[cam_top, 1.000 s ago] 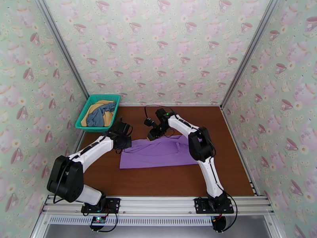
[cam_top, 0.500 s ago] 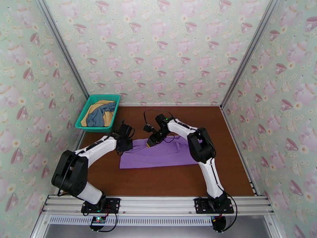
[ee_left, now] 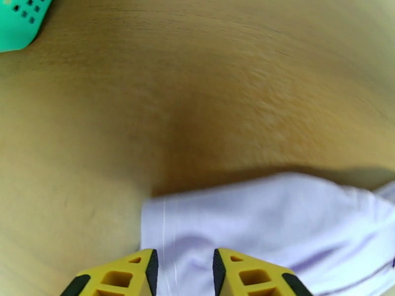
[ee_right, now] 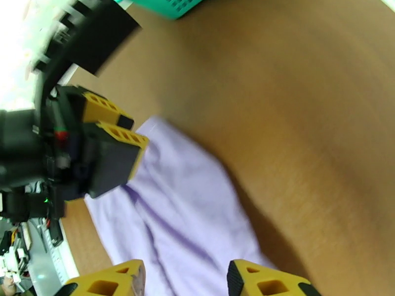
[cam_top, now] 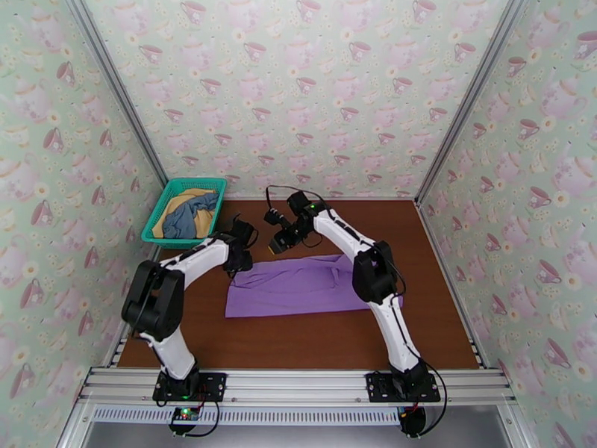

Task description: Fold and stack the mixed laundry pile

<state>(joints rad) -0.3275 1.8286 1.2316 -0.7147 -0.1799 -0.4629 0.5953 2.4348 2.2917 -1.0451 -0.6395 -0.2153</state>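
The lilac shirt (cam_top: 298, 287) looks folded once, flat on the tabletop (cam_top: 336, 337) right of the basket (cam_top: 160, 218); the grey-blue garment (cam_top: 190, 214) and mustard garment (cam_top: 195, 194) lie crumpled inside the basket, unfolded. The left gripper (ee_left: 185, 257) and right gripper (ee_right: 185, 272) hover over the shirt's basket-side edge, jaws spread, empty

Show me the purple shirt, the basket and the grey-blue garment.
purple shirt (cam_top: 298, 289), top view, middle of the cloth.
basket (cam_top: 198, 182), top view, far rim.
grey-blue garment (cam_top: 190, 214), top view, its middle, in the basket.
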